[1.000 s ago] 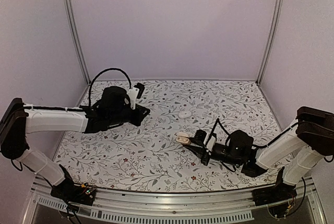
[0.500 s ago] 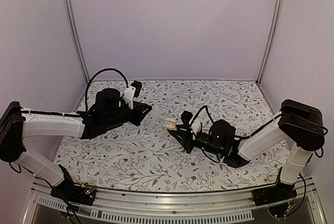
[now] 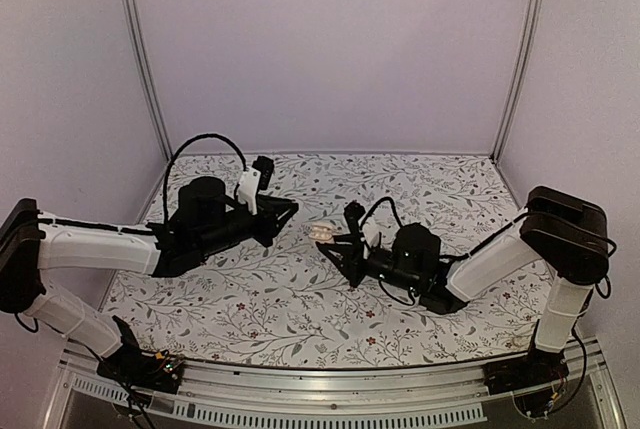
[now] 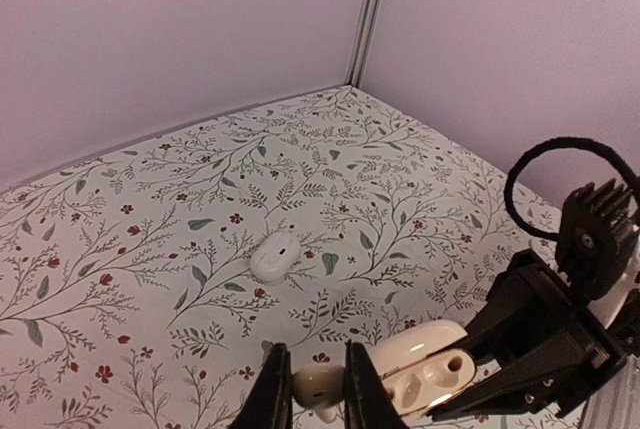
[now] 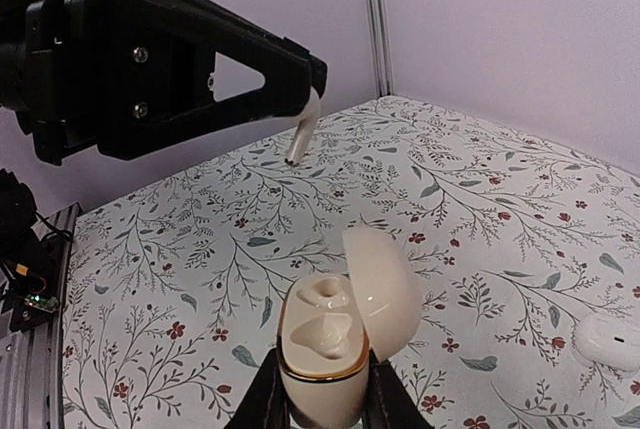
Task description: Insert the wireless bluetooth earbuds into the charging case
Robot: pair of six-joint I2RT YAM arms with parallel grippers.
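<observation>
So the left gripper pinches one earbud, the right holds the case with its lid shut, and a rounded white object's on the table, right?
No: the right wrist view shows the case lid open. Otherwise yes: left gripper pinches one earbud, right gripper holds the case, a rounded white object on the table.

Left arm (image 3: 100,246) and right arm (image 3: 488,261) low, stretched inward; left fingers (image 4: 272,394), right fingers (image 5: 265,397) clamped narrow

The left arm (image 3: 95,244) and right arm (image 3: 485,261) each have glossy white link shells set between bulky black joint housings. A thin black cable (image 3: 205,135) loops at the left wrist, and another cable (image 4: 565,141) at the right wrist. The left fingers (image 5: 150,79) are black angular plates with a triangular cutout and 2 screws (image 5: 137,54). The right fingers (image 4: 540,339) look the same. Small wired circuit boards sit at the black bases (image 3: 140,364).
</observation>
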